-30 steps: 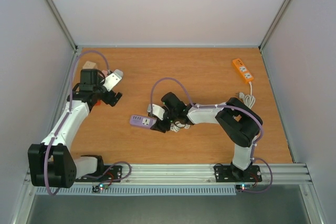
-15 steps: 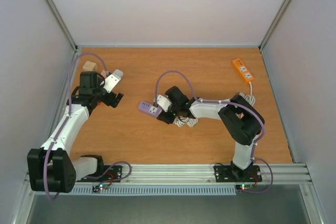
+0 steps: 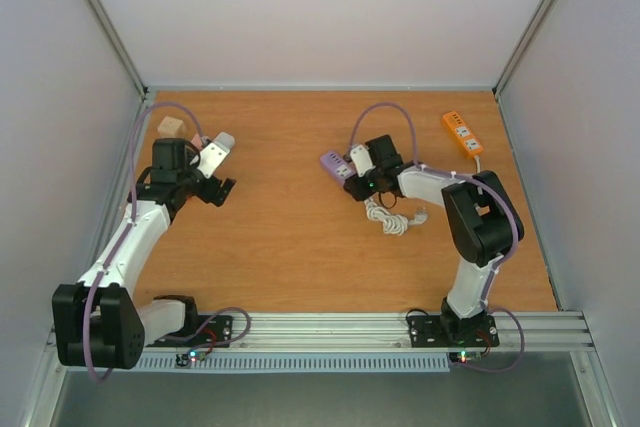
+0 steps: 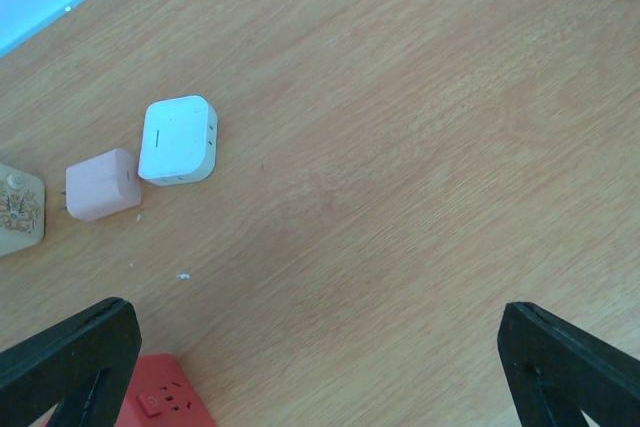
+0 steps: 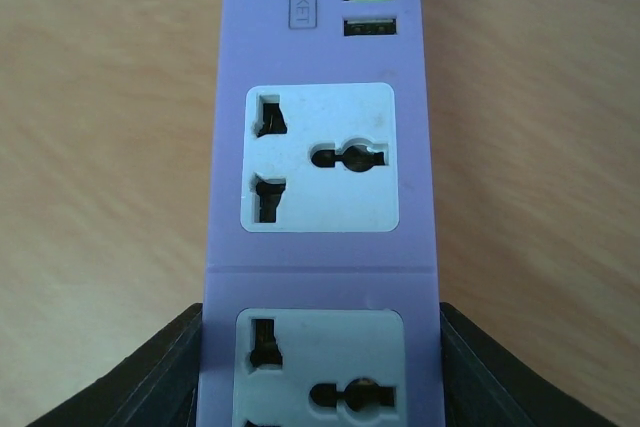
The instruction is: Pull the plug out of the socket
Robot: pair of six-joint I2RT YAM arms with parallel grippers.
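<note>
Purple socket strip sits toward the far middle of the table, and the right gripper has it, black fingers clamped on both long sides, with a white cord coiled on the wood just beside the arm. Over on the left, the left gripper hangs with fingers spread wide, holding nothing, above a white adapter and a pink adapter lying side by side.

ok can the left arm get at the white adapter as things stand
Probably yes: the white adapter lies uncovered on the table just ahead of the open left tool, though the pink block close beside it may crowd one finger.
</note>
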